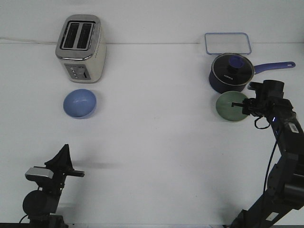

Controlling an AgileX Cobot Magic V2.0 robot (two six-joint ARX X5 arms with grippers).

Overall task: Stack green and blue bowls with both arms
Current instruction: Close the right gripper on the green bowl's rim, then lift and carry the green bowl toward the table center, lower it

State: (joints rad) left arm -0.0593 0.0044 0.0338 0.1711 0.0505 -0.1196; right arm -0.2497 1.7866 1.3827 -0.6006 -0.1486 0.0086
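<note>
The pale green bowl (230,107) sits on the white table at the right, just in front of the navy saucepan. My right gripper (244,106) is at the bowl's right rim, with one black finger (236,103) reaching over the inside of the bowl. The jaws are closed on the rim. Far to the left, the light blue bowl (80,103) stands alone in front of the toaster. My left gripper (63,159) hangs back near the table's front left corner, well away from the blue bowl, and its jaws are too small and dark to read.
A silver two-slot toaster (81,47) stands at the back left. A dark navy saucepan (230,73) with a glass lid and long handle sits right behind the green bowl. A clear container lid (227,43) lies behind the pan.
</note>
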